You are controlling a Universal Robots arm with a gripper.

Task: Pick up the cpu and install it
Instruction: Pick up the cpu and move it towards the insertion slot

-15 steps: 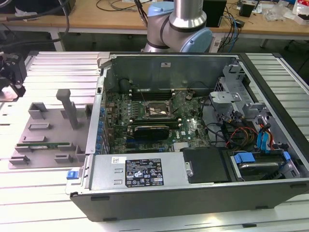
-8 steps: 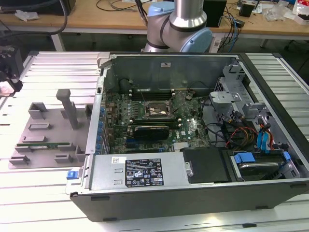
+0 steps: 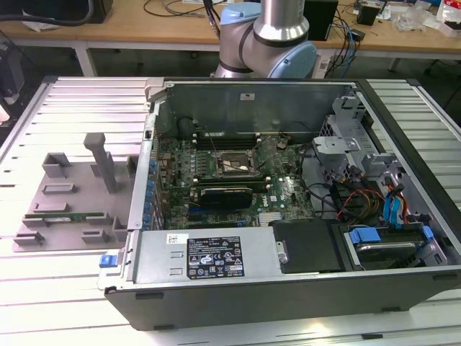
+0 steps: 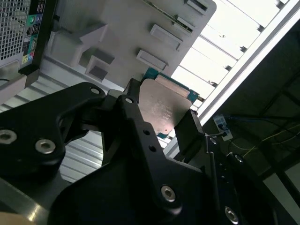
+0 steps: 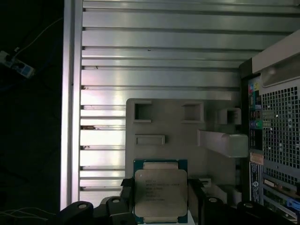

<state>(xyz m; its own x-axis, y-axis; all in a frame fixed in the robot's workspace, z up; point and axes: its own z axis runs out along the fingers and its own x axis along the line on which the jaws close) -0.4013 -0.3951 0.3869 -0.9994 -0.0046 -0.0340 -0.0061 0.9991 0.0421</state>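
The cpu (image 5: pixel 161 191) is a flat square chip with a silvery metal top and a greenish edge. It sits between the black fingers of my gripper (image 5: pixel 161 193), which is shut on two of its opposite edges. In both wrist views it hangs in the air above the grey holder plate (image 5: pixel 178 140) and the ribbed metal table. Seen in the second wrist view, the cpu (image 4: pixel 165 105) is tilted in the gripper (image 4: pixel 161 111). The black socket frame (image 3: pixel 232 164) lies open-topped on the green motherboard inside the computer case. The arm's body (image 3: pixel 268 36) rises behind the case.
The open computer case (image 3: pixel 288 288) lies on the table, with cables, drive bays and a power supply inside. At the exterior view's left, the grey holder plate (image 3: pixel 72 194) carries upright blocks and a long green memory stick (image 3: pixel 65 215). The case's back wall (image 5: pixel 276 140) stands beside the plate.
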